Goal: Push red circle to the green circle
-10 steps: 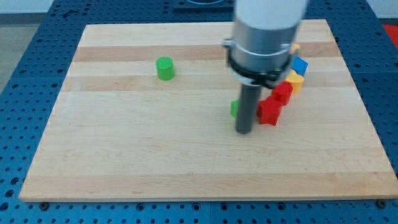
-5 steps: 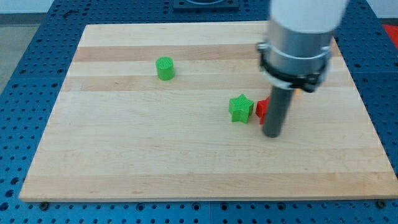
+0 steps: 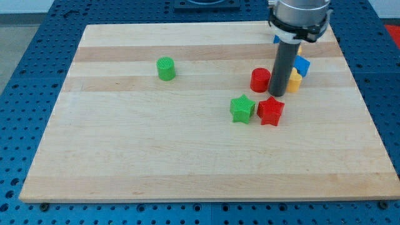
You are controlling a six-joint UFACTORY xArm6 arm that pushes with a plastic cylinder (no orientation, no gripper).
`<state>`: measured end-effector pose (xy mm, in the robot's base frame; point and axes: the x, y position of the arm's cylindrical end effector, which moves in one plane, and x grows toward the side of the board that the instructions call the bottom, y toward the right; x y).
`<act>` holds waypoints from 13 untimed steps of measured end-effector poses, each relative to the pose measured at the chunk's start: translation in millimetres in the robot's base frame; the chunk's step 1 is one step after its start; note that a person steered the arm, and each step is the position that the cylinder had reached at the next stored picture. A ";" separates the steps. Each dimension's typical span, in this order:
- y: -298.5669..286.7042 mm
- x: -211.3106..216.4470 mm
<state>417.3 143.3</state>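
The red circle [image 3: 260,80] stands on the wooden board at the view's centre right. The green circle [image 3: 165,69] stands far to its left, towards the view's upper left. My tip [image 3: 278,94] rests on the board just right of the red circle, close to it or touching it. A yellow block [image 3: 294,82] sits right behind the rod.
A green star [image 3: 242,108] and a red star [image 3: 270,110] lie side by side just below the red circle. A blue block [image 3: 302,65] sits right of the rod, beside the yellow one. The board [image 3: 125,144] ends at a blue perforated table.
My tip has moved from left of the red star to the view's right, then up, ending beside the red circle. The red circle now stands left of the rod, away from the yellow block.
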 end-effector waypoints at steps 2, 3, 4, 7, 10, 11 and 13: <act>-26.5 -14.4; -72.0 -16.3; -111.4 -16.3; -64.6 -24.6; -89.1 -55.6; -110.0 -57.8; -113.3 -78.1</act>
